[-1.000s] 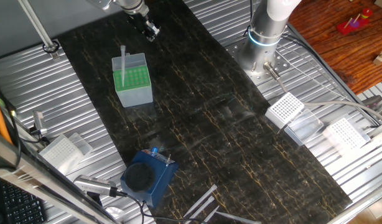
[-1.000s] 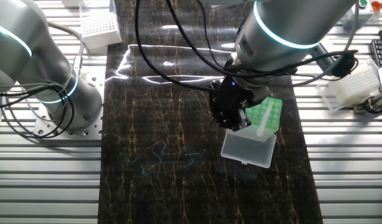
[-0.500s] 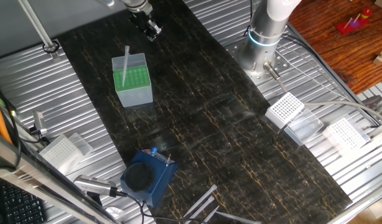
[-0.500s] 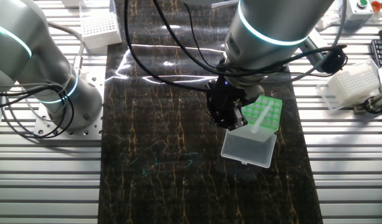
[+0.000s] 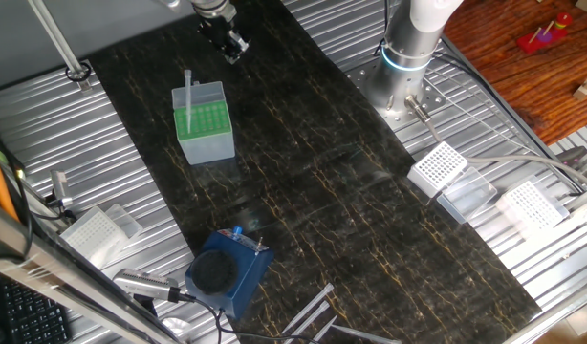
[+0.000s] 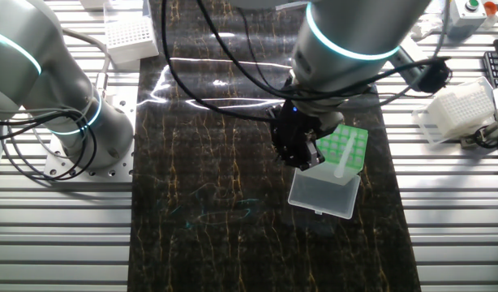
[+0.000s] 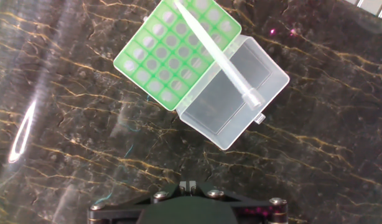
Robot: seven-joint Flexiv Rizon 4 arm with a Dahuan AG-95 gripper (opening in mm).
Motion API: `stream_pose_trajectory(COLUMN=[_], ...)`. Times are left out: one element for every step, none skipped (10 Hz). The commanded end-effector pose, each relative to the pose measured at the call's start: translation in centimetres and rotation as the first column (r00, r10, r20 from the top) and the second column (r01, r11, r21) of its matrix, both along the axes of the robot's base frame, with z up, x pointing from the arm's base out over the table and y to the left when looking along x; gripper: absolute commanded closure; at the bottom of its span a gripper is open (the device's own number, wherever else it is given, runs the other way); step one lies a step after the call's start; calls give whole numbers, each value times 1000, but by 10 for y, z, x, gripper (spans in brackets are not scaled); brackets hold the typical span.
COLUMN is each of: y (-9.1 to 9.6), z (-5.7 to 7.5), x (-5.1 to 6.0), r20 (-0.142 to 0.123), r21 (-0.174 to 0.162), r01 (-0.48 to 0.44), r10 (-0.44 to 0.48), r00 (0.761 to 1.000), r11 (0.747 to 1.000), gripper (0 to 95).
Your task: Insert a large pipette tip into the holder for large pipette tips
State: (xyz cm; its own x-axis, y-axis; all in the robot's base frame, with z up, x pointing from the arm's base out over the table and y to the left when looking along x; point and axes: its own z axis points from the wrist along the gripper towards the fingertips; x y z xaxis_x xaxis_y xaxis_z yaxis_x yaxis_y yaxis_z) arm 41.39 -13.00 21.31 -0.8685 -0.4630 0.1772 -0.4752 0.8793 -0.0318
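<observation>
The holder for large pipette tips (image 5: 204, 122) (image 6: 347, 145) (image 7: 171, 53) is a pale translucent box with a green grid top, its clear lid (image 7: 236, 94) hinged open beside it. A large pipette tip (image 5: 189, 89) (image 6: 343, 161) (image 7: 217, 57) stands alone in a hole of the grid, leaning over the lid. My gripper (image 5: 232, 46) (image 6: 302, 156) (image 7: 188, 184) hovers beside and above the box, apart from the tip. Its fingers sit close together with nothing between them.
A dark blue block with a round black top (image 5: 220, 273) sits near the mat's front. White perforated racks (image 5: 438, 166) (image 5: 531, 204) (image 5: 89, 232) lie on the metal slats. Loose tips (image 5: 313, 308) rest at the front edge. The arm's base (image 5: 405, 59) stands at the back.
My gripper has stayed in place beside the box. The tip stays in the green grid; its lean wobbled slightly.
</observation>
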Motion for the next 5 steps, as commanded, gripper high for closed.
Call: stream_pose_trajectory(y=[0, 0, 0, 0, 0], z=[0, 0, 0, 0, 0], x=[2, 2, 2, 2, 2], r20=[3, 1, -3, -3, -1], r21=[1, 0, -8, -10, -15], r01=[2, 4, 17, 21, 27], r10=[-2, -4, -17, -21, -27], r00=[1000, 1000, 1000, 1000, 1000], r11=[1000, 1000, 1000, 1000, 1000], gripper=[950, 950, 950, 950, 950])
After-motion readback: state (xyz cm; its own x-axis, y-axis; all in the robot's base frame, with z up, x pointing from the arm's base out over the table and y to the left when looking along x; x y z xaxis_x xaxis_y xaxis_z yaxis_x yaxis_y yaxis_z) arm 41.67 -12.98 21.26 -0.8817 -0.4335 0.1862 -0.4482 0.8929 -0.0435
